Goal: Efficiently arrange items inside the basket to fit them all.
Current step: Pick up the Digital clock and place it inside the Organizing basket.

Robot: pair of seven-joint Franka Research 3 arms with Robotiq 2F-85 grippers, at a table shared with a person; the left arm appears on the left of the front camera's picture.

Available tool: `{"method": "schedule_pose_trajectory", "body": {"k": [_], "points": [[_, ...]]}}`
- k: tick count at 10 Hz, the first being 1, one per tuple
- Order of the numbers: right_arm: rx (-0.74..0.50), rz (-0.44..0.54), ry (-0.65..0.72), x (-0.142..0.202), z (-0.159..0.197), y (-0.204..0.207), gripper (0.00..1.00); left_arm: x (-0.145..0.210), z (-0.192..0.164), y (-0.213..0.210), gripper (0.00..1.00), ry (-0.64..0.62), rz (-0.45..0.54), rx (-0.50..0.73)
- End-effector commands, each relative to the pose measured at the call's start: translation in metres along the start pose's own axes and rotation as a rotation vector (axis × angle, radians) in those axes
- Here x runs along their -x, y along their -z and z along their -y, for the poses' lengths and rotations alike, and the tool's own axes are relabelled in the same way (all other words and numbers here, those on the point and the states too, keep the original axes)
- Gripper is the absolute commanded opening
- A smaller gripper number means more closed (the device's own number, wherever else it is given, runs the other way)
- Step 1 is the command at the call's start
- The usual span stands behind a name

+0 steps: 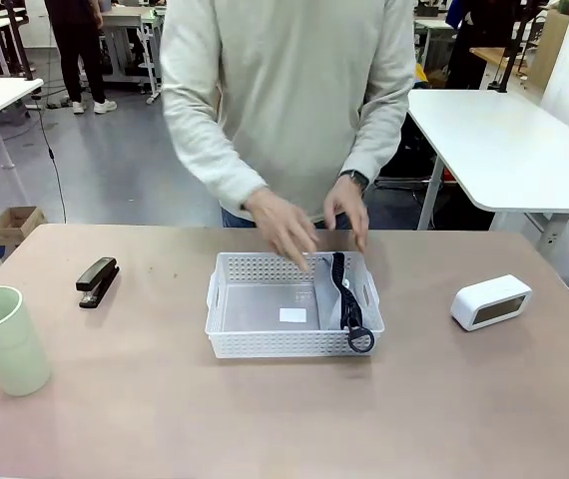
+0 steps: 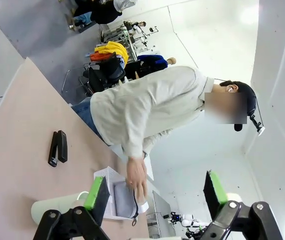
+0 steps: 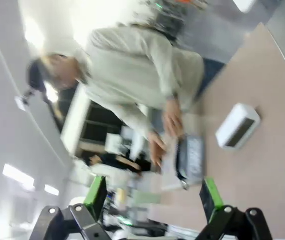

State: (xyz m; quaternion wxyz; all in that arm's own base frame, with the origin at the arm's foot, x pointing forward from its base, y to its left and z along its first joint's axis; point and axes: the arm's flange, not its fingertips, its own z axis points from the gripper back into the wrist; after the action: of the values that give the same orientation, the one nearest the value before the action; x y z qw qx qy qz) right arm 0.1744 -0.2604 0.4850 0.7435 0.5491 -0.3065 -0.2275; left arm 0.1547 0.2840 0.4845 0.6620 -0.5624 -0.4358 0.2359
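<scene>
I'm looking into a lab or workshop hall, not a home. My tan table (image 1: 165, 419) sits among white desks (image 1: 504, 150) on metal legs, over a bare grey floor (image 1: 115, 170). A black cable (image 1: 51, 155) trails across that floor, a cardboard box (image 1: 13, 225) stands by the table's corner (open at the top), and other people (image 1: 80, 40) stand at benches farther back.

Front camera faces the person (image 1: 294, 100) across the table (image 1: 165, 399) — both tilted wrist views share the basket (image 1: 284, 345).
</scene>
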Motion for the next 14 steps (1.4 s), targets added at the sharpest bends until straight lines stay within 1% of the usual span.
{"method": "schedule_pose_trajectory", "body": {"k": [1, 2, 3, 4, 5, 6, 7, 8, 9, 10, 11, 13, 14], "points": [[0.341, -0.193, -0.123, -0.011, -0.054, 0.062, 1.0, -0.003, 0.001, 0.0, 1.0, 0.029, 0.009, 0.024], [0.497, -0.258, -0.168, -0.007, -0.066, 0.098, 1.0, -0.003, 0.001, 0.0, 1.0, 0.029, 0.009, 0.024], [0.623, -0.326, -0.246, 0.002, -0.071, 0.137, 1.0, -0.003, 0.001, 0.0, 1.0, 0.029, 0.009, 0.024], [0.748, -0.368, -0.329, 0.01, -0.075, 0.176, 1.0, -0.003, 0.001, 0.0, 1.0, 0.029, 0.009, 0.024], [0.865, -0.445, -0.394, 0.015, -0.077, 0.216, 1.0, -0.003, 0.001, 0.0, 1.0, 0.029, 0.009, 0.024], [0.93, -0.503, -0.42, 0.019, -0.076, 0.247, 1.0, -0.003, 0.001, 0.0, 1.0, 0.029, 0.009, 0.024], [0.985, -0.508, -0.481, 0.021, -0.075, 0.273, 1.0, -0.003, 0.001, 0.0, 1.0, 0.029, 0.009, 0.024], [0.987, -0.554, -0.509, 0.023, -0.07, 0.293, 1.0, -0.003, 0.001, 0.0, 1.0, 0.029, 0.009, 0.024], [1.009, -0.561, -0.511, 0.022, -0.059, 0.309, 1.0, -0.003, 0.001, 0.0, 1.0, 0.029, 0.009, 0.024], [1.004, -0.575, -0.485, 0.017, -0.042, 0.323, 1.0, -0.003, 0.001, 0.0, 1.0, 0.029, 0.009, 0.024], [1.042, -0.57, -0.477, 0.017, -0.032, 0.33, 1.0, -0.003, 0.001, 0.0, 1.0, 0.029, 0.009, 0.024], [1.054, -0.505, -0.495, 0.014, -0.025, 0.335, 1.0, -0.003, 0.001, 0.0, 1.0, 0.029, 0.009, 0.024], [1.019, -0.416, -0.506, 0.01, -0.026, 0.333, 1.0, -0.003, 0.001, 0.0, 1.0, 0.029, 0.009, 0.024]]}}
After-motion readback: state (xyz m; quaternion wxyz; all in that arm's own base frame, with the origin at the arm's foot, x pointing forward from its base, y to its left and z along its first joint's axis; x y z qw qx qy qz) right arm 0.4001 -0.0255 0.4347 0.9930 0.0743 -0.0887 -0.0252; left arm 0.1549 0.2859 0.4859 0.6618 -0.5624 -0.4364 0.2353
